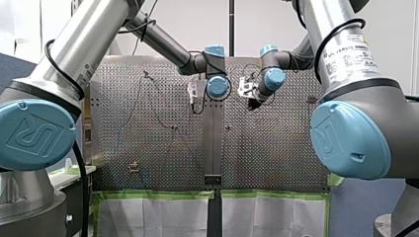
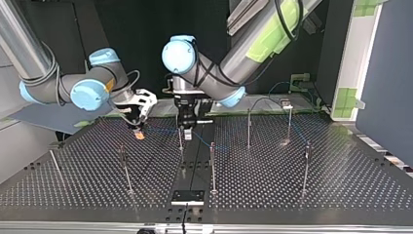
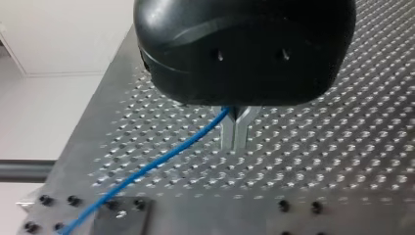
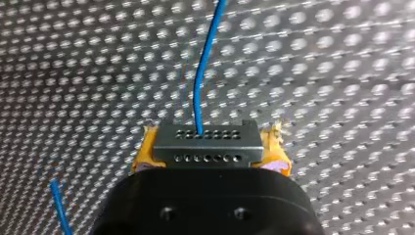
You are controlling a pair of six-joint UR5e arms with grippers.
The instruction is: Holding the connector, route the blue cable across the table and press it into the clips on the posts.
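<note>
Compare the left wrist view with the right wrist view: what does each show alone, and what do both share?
Left wrist view only: my left gripper, its metal fingers pinched on the blue cable. Right wrist view only: a grey connector with rows of holes, held by my right gripper between yellow pads. Both: the blue cable and the perforated table.

— Where did your cameras sit?
— The front one looked from behind my shoulders over the perforated table (image 1: 276, 148); the top one faced back from across (high, above the work), sharing that whole table. The wrist cameras hung close above it, looking along my left gripper (image 3: 235, 144) and my right gripper (image 4: 205, 147); both caught the blue cable (image 3: 161, 159).
</note>
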